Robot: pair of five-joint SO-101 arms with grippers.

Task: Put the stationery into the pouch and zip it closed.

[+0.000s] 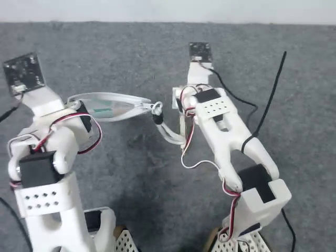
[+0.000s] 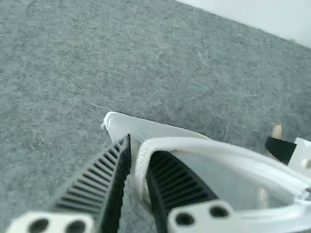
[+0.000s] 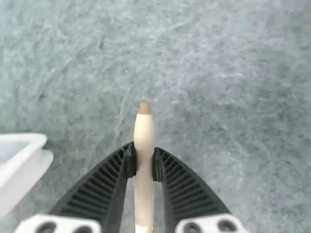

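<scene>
Pinching pencil (image 3: 144,124) in right pincer (image 3: 143,151), tip forward. Clamping open pouch (image 1: 113,107) by its rim in left pincer (image 2: 133,145), over worktop (image 1: 131,52). Hanging just left of pencil, long axis running toward it.

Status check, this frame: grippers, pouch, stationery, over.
Left gripper shut on pouch rim, mouth open. Right gripper shut on pencil, not yet in pouch. Grey mat beneath.
</scene>
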